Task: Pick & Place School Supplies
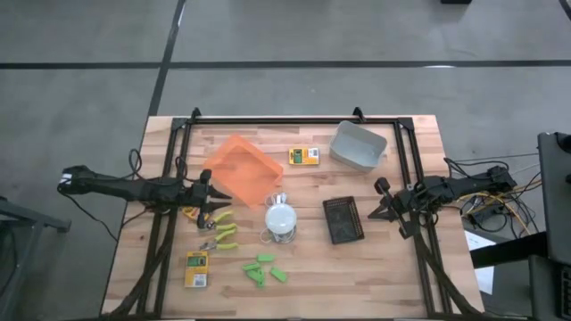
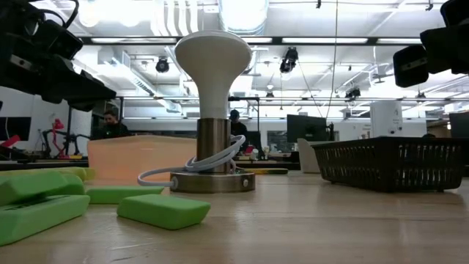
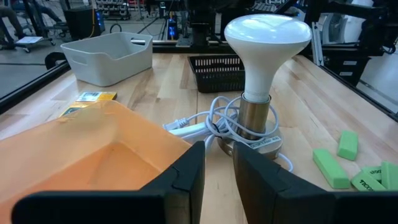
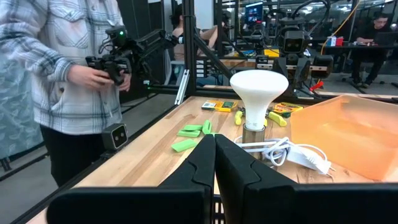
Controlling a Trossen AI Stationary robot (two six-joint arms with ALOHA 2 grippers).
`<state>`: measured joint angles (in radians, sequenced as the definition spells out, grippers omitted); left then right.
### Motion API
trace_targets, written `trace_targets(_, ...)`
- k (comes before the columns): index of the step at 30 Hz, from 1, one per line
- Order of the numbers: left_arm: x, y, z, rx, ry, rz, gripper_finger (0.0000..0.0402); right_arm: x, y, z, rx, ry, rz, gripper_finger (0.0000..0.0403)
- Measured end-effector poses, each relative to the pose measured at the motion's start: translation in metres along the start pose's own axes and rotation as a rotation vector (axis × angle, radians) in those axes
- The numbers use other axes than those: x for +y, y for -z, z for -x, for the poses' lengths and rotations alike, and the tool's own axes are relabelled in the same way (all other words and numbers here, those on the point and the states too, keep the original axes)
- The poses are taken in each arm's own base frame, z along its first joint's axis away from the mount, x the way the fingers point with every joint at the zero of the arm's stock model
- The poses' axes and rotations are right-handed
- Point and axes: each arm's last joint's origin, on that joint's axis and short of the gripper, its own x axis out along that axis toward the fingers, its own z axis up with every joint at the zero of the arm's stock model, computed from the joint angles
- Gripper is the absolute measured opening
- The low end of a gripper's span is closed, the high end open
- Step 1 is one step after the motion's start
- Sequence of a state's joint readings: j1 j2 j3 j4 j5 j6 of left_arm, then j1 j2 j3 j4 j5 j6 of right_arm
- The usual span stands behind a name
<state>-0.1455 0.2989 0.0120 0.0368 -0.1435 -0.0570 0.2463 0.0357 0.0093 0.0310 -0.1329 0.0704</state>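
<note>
Wooden planks are forming the table point(image 1: 375, 267), which is standing on a grey floor, and a person in a plaid shirt point(image 4: 59, 68) is standing beside its edge in the right wrist view. At the table's middle a white domed lamp point(image 1: 280, 218) is sitting with its cord coiled around the base, between an orange tray point(image 1: 239, 169) and a black mesh tray point(image 1: 343, 219); a grey bin point(image 1: 358, 145) is lying farther back. The school supplies are lying scattered: one yellow-and-green box point(image 1: 303, 156) is resting between the orange tray and the grey bin, a second box point(image 1: 196, 269) is lying near the front left, green chunks point(image 1: 265, 269) are clustering in front of the lamp, and yellow-green handled tools point(image 1: 219, 234) are lying just left of the lamp. The left gripper point(image 1: 214, 203) is hovering near the orange tray's corner above those tools, fingers slightly parted and holding nothing. The right gripper point(image 1: 378, 208) is hanging just right of the black tray, fingers pressed together and empty.
</note>
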Motion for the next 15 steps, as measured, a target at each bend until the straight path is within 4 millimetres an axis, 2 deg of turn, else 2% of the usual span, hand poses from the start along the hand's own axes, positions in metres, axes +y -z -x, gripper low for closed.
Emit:
trace_targets(10, 0.0006, 0.0002, 0.0, 0.001, -0.02, 0.013, 0.009, 0.0, 0.0, 0.0, 0.0, 0.0, 0.0, 0.0008)
trace_targets(15, 0.0043, -0.001, 0.0004, -0.015, -0.148, 0.059, 0.009, 0.0, 0.0, 0.0, 0.0, 0.0, 0.0, 0.0008)
